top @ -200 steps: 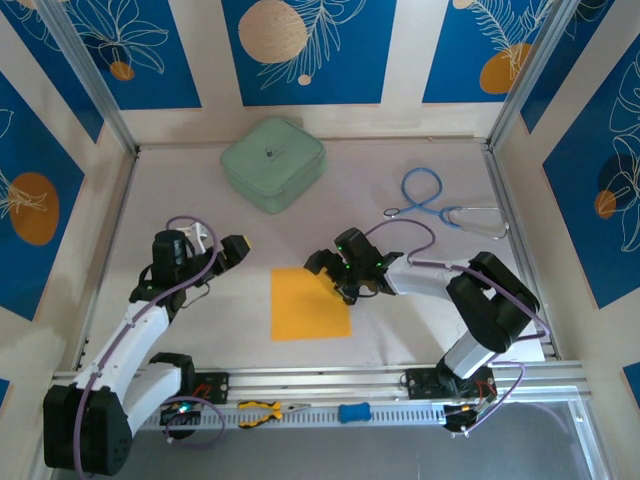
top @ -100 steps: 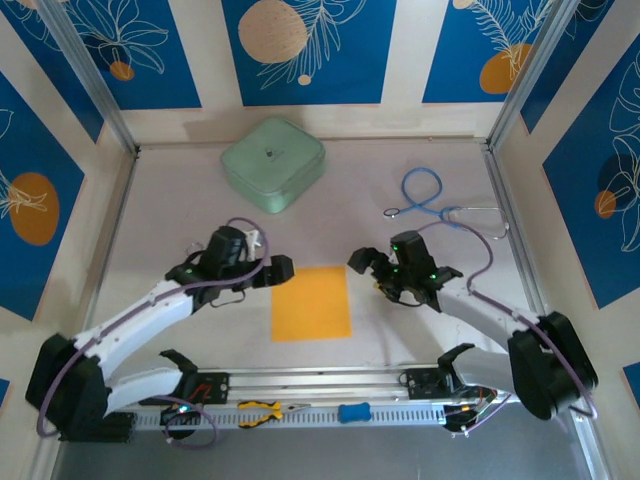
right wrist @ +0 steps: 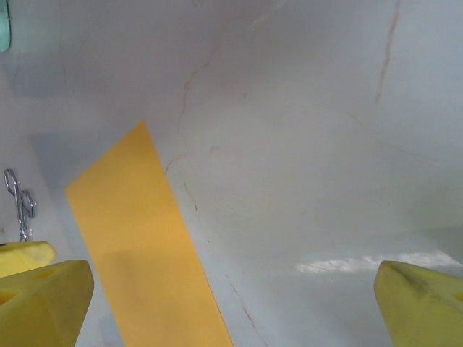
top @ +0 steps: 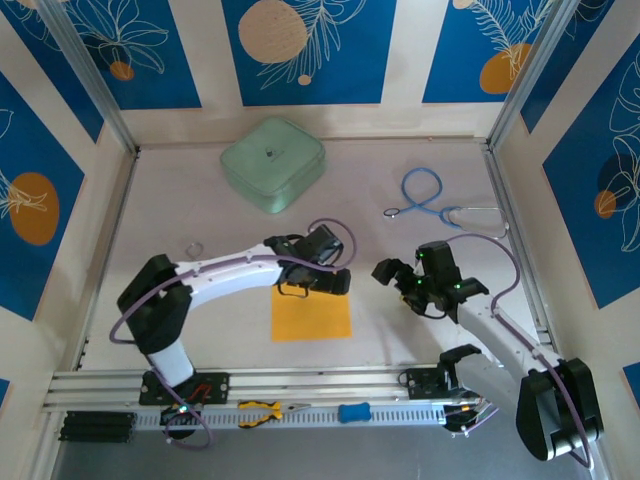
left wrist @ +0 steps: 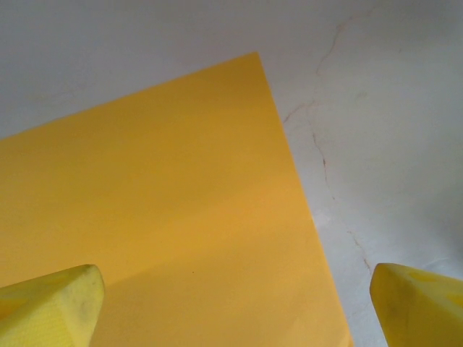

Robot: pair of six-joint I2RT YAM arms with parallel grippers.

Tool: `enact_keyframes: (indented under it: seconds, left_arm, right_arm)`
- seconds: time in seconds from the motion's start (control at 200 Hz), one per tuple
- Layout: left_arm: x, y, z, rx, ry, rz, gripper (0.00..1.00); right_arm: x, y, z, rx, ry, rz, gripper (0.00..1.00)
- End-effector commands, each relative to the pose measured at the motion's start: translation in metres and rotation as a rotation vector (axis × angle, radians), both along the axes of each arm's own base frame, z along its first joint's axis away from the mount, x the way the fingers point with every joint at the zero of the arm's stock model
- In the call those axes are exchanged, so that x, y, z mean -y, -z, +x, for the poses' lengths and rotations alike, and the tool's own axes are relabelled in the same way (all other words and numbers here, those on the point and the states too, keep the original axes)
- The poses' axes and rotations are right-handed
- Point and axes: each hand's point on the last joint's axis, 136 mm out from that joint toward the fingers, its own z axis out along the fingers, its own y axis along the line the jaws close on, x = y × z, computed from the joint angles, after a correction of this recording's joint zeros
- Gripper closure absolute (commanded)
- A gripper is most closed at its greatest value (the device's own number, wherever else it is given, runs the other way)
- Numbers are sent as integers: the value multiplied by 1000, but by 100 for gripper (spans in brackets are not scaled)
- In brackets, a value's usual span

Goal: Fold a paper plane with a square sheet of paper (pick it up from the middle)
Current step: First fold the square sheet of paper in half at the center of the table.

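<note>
Left hand [top: 326, 281] over smooth square sheet [top: 311, 319]

White arms [top: 225, 272], black joints [top: 160, 312], yellow fingertips [left wrist: 51, 303]

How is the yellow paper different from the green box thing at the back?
The square sheet of paper is orange-yellow; the case is mint green. The paper is thin and flat; the case is thick and puffy, with rounded corners. The paper is the smaller one. The paper lies straight with the front edge of the table; the case sits turned like a diamond. Both are squarish and lie on the table.
</note>
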Motion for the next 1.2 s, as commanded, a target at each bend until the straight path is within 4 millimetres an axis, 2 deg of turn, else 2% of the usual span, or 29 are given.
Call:
enact_keyframes:
  seconds: [0.0,0.205,0.335,0.485,0.72,0.975,1.09,1.195]
  left_arm:
    - [-12,10,-6,-28,-36,127,5]
    - [-17,17,-6,-39,-50,237,3]
    - [-17,22,-8,-64,-67,250,3]
    - [-26,29,-11,-83,-113,271,1]
    - [-32,46,-14,-129,-209,258,0]
    - [-45,64,-16,-161,-265,319,0]
    - [-41,71,-18,-182,-255,300,0]
    - [-28,77,-14,-201,-165,249,0]
  right_arm:
    - [3,5,-17,-50,-20,3,0]
    - [6,3,-19,-64,-21,-4,0]
    - [5,2,-20,-70,-27,1,0]
    - [2,0,-21,-72,-41,12,0]
    - [-1,0,-22,-79,-47,23,0]
    - [-5,1,-23,-91,-59,29,0]
    - [-5,3,-26,-102,-60,27,0]
    - [-5,4,-27,-106,-60,26,0]
